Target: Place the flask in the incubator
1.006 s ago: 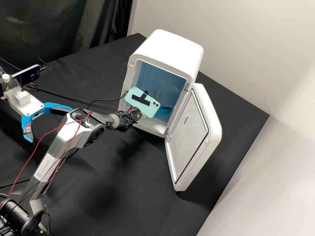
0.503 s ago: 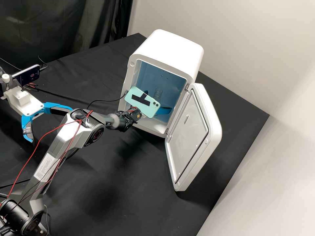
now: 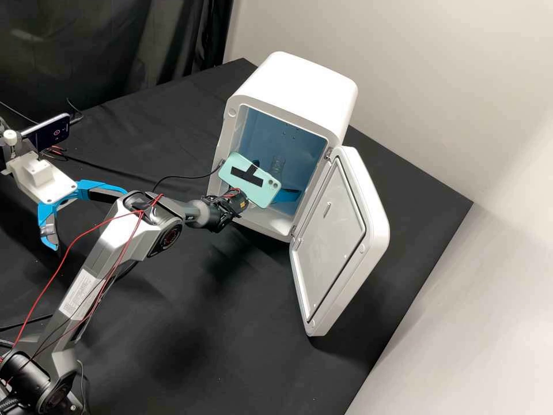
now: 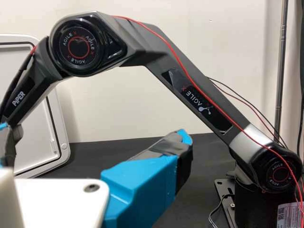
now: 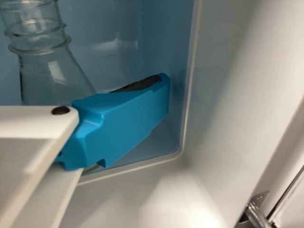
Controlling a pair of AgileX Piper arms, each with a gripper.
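The white incubator (image 3: 299, 92) stands at the back of the bench with its door (image 3: 340, 242) swung wide open. A clear glass flask (image 3: 278, 164) stands upright inside against the blue lining. My right gripper (image 3: 283, 195) is inside the chamber, mostly hidden behind the mint phone (image 3: 249, 177) on its wrist. In the right wrist view the flask (image 5: 47, 71) stands close against that gripper, near the chamber's white rim (image 5: 190, 95). Whether it holds the glass is hidden. My left gripper (image 3: 89, 218) hovers open and empty at the left edge of the bench.
The black bench (image 3: 230, 323) has free room in front of the incubator. A thin black cable (image 3: 173, 176) runs to the mint phone on my right wrist. Black curtains hang at the back left; a pale wall and floor border the bench on the right.
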